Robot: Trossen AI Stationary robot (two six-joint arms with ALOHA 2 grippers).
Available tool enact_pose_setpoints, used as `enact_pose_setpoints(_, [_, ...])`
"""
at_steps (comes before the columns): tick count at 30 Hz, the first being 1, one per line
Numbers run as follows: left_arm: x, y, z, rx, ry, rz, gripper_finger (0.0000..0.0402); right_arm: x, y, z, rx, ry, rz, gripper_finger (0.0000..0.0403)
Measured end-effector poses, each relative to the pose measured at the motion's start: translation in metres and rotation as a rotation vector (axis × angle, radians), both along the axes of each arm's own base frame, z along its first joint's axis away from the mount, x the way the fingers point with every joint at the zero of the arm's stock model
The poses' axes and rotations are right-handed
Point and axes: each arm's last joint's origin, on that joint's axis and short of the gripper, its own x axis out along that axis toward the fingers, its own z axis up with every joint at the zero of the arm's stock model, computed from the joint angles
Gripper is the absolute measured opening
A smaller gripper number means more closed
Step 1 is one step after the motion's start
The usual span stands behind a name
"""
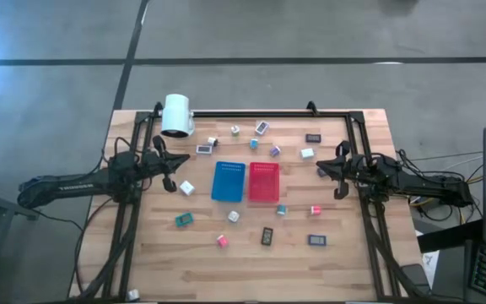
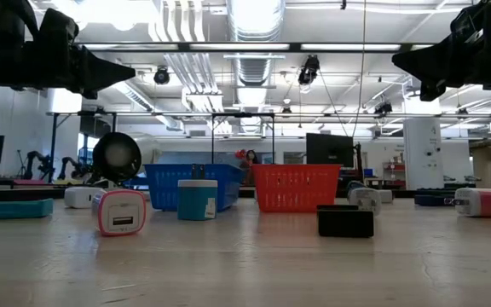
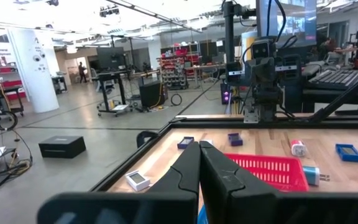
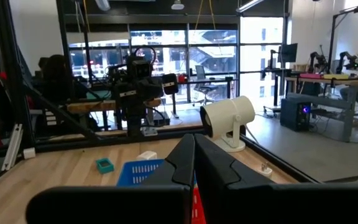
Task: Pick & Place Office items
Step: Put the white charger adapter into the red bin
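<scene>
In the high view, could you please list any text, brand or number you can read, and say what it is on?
"TROSSEN": white lettering, only just legible, on the left arm.
Right arm: no legible lettering.
Office items: any markings are too small to read.
Blue tray, red tray: no text visible.

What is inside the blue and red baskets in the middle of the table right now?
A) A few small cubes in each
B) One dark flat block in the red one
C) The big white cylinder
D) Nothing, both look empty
D: seen from above, the blue basket and the red basket show only bare perforated floors, while the small items lie scattered on the table around them.
</scene>
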Motion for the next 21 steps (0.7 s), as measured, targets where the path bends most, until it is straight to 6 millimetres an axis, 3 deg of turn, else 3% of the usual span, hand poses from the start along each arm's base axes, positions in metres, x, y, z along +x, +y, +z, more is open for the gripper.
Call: enact_pose_setpoints(21, [0.0000,0.0000,-0.0001,-0.024,-0.006,-0.002,0.0009,0.0000,0.0000,0.0000,0.001,0.000,0.001,0.0008])
